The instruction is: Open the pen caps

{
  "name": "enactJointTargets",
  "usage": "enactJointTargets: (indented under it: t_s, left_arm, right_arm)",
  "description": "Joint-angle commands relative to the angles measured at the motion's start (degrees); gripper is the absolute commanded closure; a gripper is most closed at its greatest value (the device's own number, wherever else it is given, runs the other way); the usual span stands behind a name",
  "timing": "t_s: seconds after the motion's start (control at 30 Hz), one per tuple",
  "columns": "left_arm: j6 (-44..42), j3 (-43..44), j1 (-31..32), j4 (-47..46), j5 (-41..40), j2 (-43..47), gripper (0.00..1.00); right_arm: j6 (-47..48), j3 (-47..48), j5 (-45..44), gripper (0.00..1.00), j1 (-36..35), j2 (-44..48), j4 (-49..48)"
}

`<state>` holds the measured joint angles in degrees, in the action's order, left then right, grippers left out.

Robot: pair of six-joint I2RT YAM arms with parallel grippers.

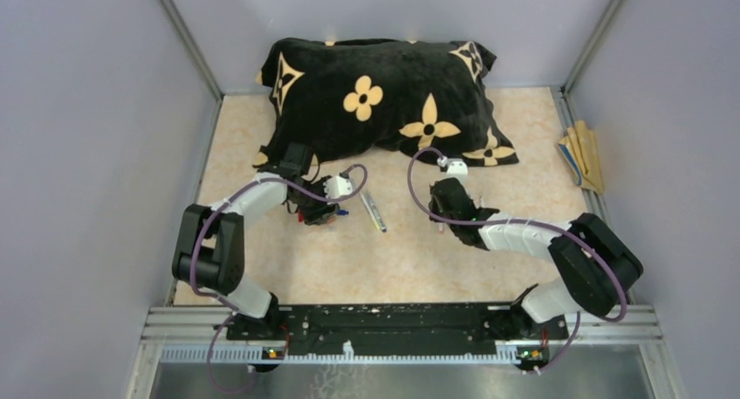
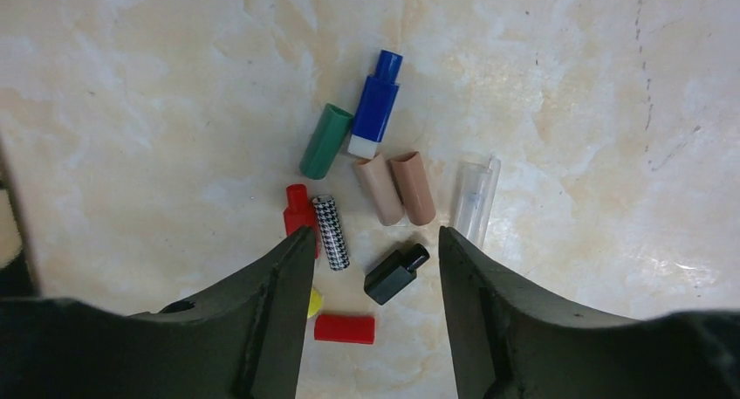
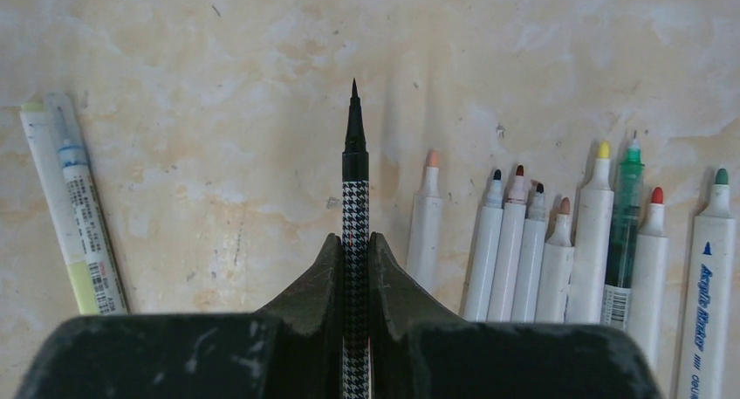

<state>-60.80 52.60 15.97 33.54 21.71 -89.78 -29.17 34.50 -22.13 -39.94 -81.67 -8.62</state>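
Note:
Several loose pen caps lie on the table in the left wrist view: green point(image 2: 325, 141), blue point(image 2: 377, 102), two tan point(image 2: 394, 188), clear point(image 2: 476, 198), houndstooth point(image 2: 331, 231), black point(image 2: 395, 274) and two red point(image 2: 344, 328). My left gripper point(image 2: 371, 242) is open and empty just above them, its jaws either side of the black cap. My right gripper point(image 3: 354, 239) is shut on a houndstooth pen point(image 3: 354, 198) whose black tip is bare. Several uncapped white pens point(image 3: 541, 251) lie in a row to its right. Two pale pens lie apart at the left.
A black pillow with tan flowers point(image 1: 384, 93) fills the back of the table. A folded tan cloth lies at the right edge. In the top view the left gripper point(image 1: 316, 212) and right gripper point(image 1: 443, 223) flank the two pens point(image 1: 374, 211).

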Motion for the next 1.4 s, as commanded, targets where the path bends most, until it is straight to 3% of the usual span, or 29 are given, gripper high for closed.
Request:
enactJointTargets:
  t_s: [0.0, 0.1, 0.17, 0.2, 0.27, 0.43, 0.6, 0.7, 0.9, 1.1, 1.37]
  left_arm:
    - [2.4, 5.72, -0.3, 5.08, 3.02, 0.95, 0.35]
    - [4.02, 9.75, -0.37, 9.0, 4.09, 0.81, 0.23]
    - [4.79, 11.7, -0.41, 11.61, 4.91, 1.04, 0.02]
    - [5.21, 12.86, -0.49, 12.76, 5.38, 1.2, 0.01]
    - [5.77, 14.94, -0.62, 15.04, 6.66, 1.52, 0.01]
    - [7.85, 19.01, -1.29, 18.21, 8.7, 2.64, 0.01]
    - [9.94, 22.34, -2.12, 21.44, 10.22, 2.58, 0.01]
    - [10.73, 22.62, -2.42, 22.08, 10.04, 2.78, 0.01]
    - [12.03, 22.05, -3.23, 21.08, 9.28, 3.54, 0.01]
    - [13.52, 23.41, -4.13, 21.08, 10.72, 4.29, 0.01]
    - [16.67, 26.25, -5.73, 21.11, 10.3, 5.04, 0.01]
  right_arm:
    - [-1.13, 0.28, 1.29, 1.0, 0.72, -2.95, -3.68]
    - [-1.91, 0.31, 1.93, 1.0, 0.71, -4.46, -4.2]
    - [-2.24, 0.18, 1.77, 1.0, 0.71, -4.98, -3.98]
    - [-2.3, -0.05, 1.62, 1.0, 0.68, -5.0, -3.95]
    - [-2.17, -0.58, 1.14, 0.96, 0.68, -4.86, -3.74]
    - [-1.72, -1.23, 0.09, 0.74, 0.69, -3.98, -2.35]
    - [-1.71, -0.94, 0.0, 0.64, 0.68, -3.67, -0.68]
    - [-2.03, -0.64, -0.42, 0.68, 0.72, -2.29, 0.44]
    - [-1.42, 1.77, 0.9, 0.89, -0.02, 1.61, 2.1]
    - [-1.44, 6.01, 2.62, 0.88, -2.44, 0.03, 3.32]
    - [2.81, 14.76, 10.05, 0.74, -8.73, -8.99, 1.65]
